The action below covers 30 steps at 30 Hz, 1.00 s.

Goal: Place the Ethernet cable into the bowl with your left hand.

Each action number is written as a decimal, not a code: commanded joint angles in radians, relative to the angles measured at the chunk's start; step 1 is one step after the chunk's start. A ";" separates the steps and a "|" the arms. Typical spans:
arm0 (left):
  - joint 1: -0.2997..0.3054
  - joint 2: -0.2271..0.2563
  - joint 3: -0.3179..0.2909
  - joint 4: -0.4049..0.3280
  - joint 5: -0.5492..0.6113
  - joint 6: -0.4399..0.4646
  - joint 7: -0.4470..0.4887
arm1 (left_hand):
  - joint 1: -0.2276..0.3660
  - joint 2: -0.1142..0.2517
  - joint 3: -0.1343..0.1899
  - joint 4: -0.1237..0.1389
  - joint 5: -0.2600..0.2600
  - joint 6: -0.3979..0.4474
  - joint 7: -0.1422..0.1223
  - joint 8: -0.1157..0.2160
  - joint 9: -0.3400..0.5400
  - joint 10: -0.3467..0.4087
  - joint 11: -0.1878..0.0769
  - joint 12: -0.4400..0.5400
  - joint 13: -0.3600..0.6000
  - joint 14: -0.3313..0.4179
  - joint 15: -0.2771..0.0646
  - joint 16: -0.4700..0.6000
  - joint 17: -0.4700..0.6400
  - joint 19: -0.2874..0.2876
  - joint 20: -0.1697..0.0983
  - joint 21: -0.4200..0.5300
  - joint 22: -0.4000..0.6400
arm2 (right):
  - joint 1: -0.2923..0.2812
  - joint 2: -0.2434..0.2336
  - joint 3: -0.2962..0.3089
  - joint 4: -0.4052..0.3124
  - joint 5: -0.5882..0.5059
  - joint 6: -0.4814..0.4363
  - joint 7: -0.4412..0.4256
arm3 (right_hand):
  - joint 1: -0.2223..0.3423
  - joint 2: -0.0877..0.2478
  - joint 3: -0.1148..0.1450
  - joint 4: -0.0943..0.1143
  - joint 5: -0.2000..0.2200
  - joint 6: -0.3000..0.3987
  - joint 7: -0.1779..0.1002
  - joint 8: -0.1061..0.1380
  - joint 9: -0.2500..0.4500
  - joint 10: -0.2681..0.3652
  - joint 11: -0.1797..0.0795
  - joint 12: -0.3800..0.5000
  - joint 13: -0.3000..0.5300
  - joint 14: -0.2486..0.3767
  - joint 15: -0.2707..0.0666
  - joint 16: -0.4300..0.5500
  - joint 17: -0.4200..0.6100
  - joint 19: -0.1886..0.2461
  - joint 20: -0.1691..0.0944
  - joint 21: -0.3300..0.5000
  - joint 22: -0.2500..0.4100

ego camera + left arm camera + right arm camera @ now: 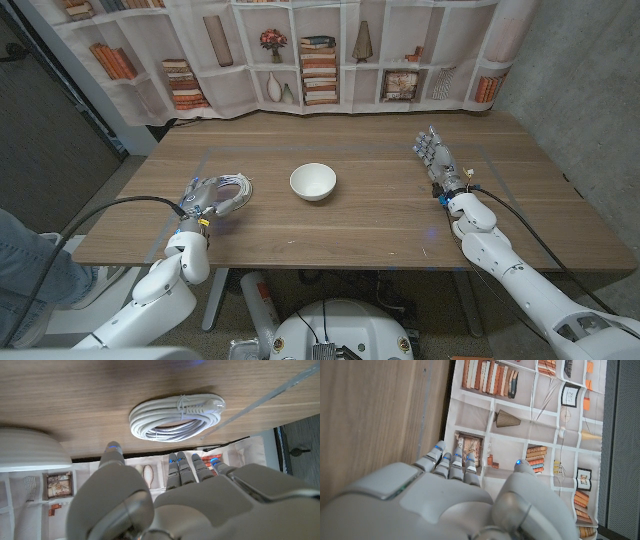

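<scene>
Printed bookshelf curtain hangs behind a wooden bench (380,215). On the bench, a white bowl (313,182) sits near the middle. The Ethernet cable (176,417) — a white coil, tied into a neat loop — lies on the bench near the left edge, well apart from the bowl.

The left hand (205,195) hovers at the coil with fingers (186,467) apart and nothing in it; contact is not yet made. The right hand (433,158) stands idle at the far right, fingers extended and empty.

Step in hand, by judgement: the grasp. Recommended — bring the fingers down across the bundled strands, not a single loop, so the coil lifts whole. Risk: a loose strand may snag the bowl's rim on release.
</scene>
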 commanded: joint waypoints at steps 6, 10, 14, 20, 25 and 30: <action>-0.061 0.015 0.037 0.035 -0.047 0.020 -0.063 | 0.034 -0.003 0.000 -0.012 0.012 0.061 -0.011 0.021 0.005 0.058 -0.008 0.019 0.002 0.030 -0.004 0.008 0.003 0.008 0.001 0.004 0.003 | 0.003 -0.001 0.001 -0.003 -0.003 -0.007 -0.010 | -0.001 0.009 0.001 -0.004 -0.002 0.011 0.001 0.009 0.002 0.008 0.004 0.003 0.005 0.007 0.007 -0.003 0.002 0.010 -0.020 -0.005 0.006; -0.073 0.024 0.047 0.036 -0.048 0.033 -0.079 | 0.044 -0.001 0.001 -0.015 0.015 0.082 -0.009 0.026 0.005 0.075 -0.017 0.022 0.001 0.041 -0.010 0.010 0.002 0.012 -0.001 0.005 0.003 | 0.009 0.007 0.000 0.011 -0.002 -0.003 -0.008 | -0.001 0.009 0.001 -0.004 -0.002 0.010 0.001 0.008 0.002 0.008 0.003 0.003 0.005 0.007 0.008 -0.003 0.002 0.010 -0.021 -0.005 0.006; -0.083 0.031 0.055 0.038 -0.052 0.043 -0.091 | 0.048 -0.001 0.000 -0.016 0.016 0.087 -0.010 0.027 0.005 0.077 -0.016 0.021 0.001 0.044 -0.012 0.010 0.002 0.013 -0.002 0.005 0.003 | 0.014 0.013 -0.002 0.023 -0.003 0.002 -0.005 | -0.001 0.010 0.001 -0.005 -0.002 0.010 0.000 0.008 0.002 0.008 0.003 0.003 0.005 0.008 0.008 -0.003 0.002 0.011 -0.020 -0.007 0.006; -0.102 0.039 0.072 0.044 -0.051 0.057 -0.106 | 0.055 0.001 0.001 -0.018 0.019 0.102 -0.015 0.030 0.004 0.095 -0.016 0.025 0.001 0.050 -0.013 0.010 0.002 0.013 -0.002 0.005 0.003 | 0.019 0.019 -0.001 0.033 -0.001 0.003 -0.005 | -0.001 0.011 0.001 -0.005 -0.002 0.011 0.001 0.008 0.002 0.008 0.003 0.003 0.005 0.009 0.007 -0.003 0.002 0.012 -0.021 -0.008 0.006; -0.120 0.041 0.091 0.049 -0.051 0.067 -0.116 | 0.074 0.004 0.000 -0.021 0.023 0.159 -0.019 0.043 0.004 0.148 -0.032 0.035 0.001 0.082 -0.026 0.016 0.002 0.026 -0.006 0.008 0.003 | 0.021 0.021 -0.001 0.036 0.000 0.003 -0.004 | -0.001 0.011 0.001 -0.006 -0.002 0.011 0.001 0.008 0.002 0.008 0.002 0.002 0.005 0.009 0.007 -0.003 0.002 0.012 -0.020 -0.010 0.006; -0.134 0.048 0.107 0.052 -0.052 0.075 -0.131 | 0.085 0.005 -0.002 -0.022 0.026 0.195 -0.029 0.050 0.003 0.177 -0.048 0.037 0.000 0.100 -0.030 0.018 0.001 0.033 -0.008 0.009 0.004 | 0.023 0.022 -0.001 0.039 0.000 0.003 -0.002 | -0.001 0.011 0.001 -0.006 -0.002 0.011 0.000 0.008 0.002 0.008 0.001 0.003 0.005 0.009 0.007 -0.003 0.002 0.013 -0.020 -0.012 0.006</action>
